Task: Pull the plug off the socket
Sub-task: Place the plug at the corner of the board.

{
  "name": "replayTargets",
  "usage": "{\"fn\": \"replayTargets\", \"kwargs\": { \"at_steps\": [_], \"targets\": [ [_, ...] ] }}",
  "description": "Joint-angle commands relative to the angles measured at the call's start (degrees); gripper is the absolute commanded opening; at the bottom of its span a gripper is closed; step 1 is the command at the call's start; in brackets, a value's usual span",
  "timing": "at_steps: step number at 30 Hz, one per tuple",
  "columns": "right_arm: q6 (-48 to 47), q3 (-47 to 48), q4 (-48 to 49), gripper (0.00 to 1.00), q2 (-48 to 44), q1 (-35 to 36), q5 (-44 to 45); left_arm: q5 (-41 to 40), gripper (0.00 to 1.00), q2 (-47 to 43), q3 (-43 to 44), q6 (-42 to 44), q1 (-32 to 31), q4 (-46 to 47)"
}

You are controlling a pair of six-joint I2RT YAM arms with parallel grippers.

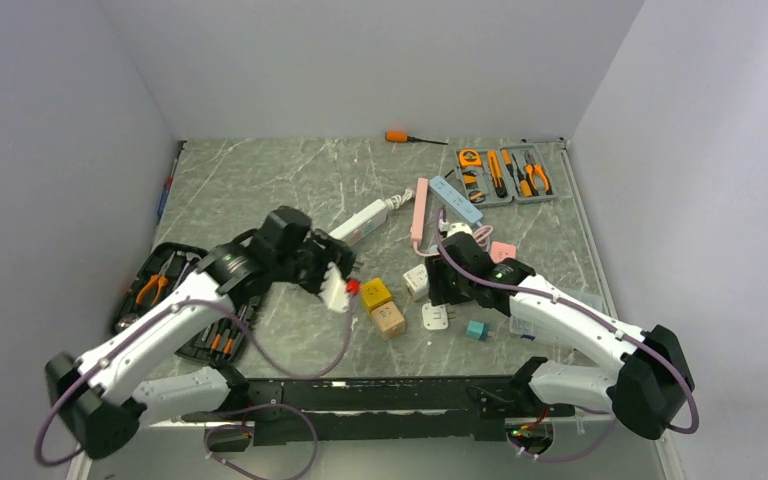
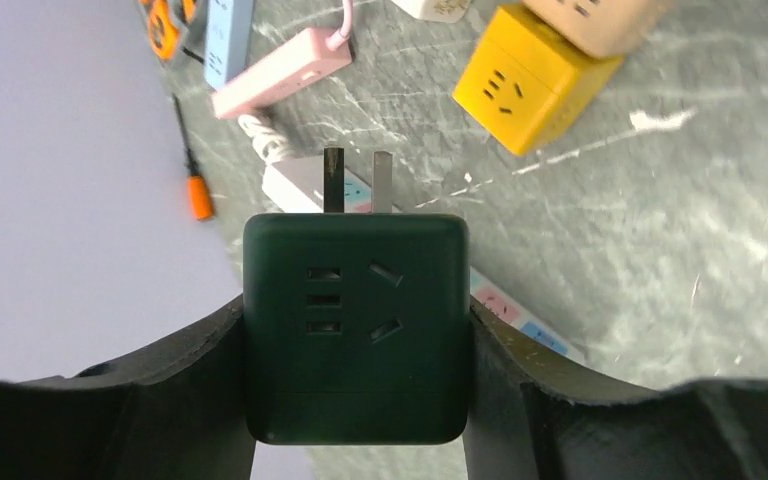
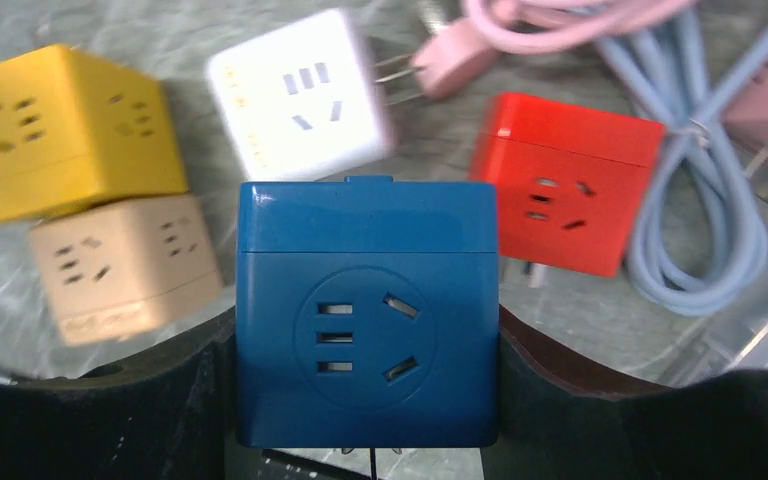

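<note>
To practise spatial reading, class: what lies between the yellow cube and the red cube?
The white cube lies between them, as the right wrist view shows.

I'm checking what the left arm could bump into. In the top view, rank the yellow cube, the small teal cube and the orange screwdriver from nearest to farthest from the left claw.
From the left claw:
1. Yellow cube, just to its right.
2. Teal cube, further right and slightly nearer the bases.
3. Orange screwdriver, farthest back.
</note>
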Motion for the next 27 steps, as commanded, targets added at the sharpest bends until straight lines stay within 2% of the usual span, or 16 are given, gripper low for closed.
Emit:
{"fn": "replayTargets", "kwargs": {
  "at_steps": [1,7,14,18,20,24,27],
  "targets": [
    [5.15,-1.82,4.89,0.0,-0.48,-3.96,6.86,-9.79,0.0,8.45,5.6,-22.12,-4.09,4.11],
    [8.79,-2.32,6.36,0.0,-2.43,-10.09,10.24,-9.3,0.0,20.75,15.2,-34.11,-7.59,9.9],
    [10.84,-3.43,4.23,0.01,-2.33,-16.61,12.43,-6.99,0.0,31.18,24.24,-35.26,-12.16,9.29],
    [11.52,-5.06,3.52,0.07,-3.07,-19.79,12.58,-4.45,0.0,35.52,26.58,-35.22,-14.99,10.05],
    [11.61,-5.53,3.31,0.17,-2.84,-21.13,12.35,-3.39,0.0,37.72,28.13,-35.65,-16.99,9.67],
    [10.53,-4.82,3.23,0.6,-0.98,-23.19,11.18,-0.69,0.0,43.42,34.62,-36.87,-21.6,2.63],
    [9.6,-3.38,3.37,0.83,0.03,-23.93,9.99,0.89,0.0,47.32,37.65,-38.43,-24.04,1.26]
  ]
}}
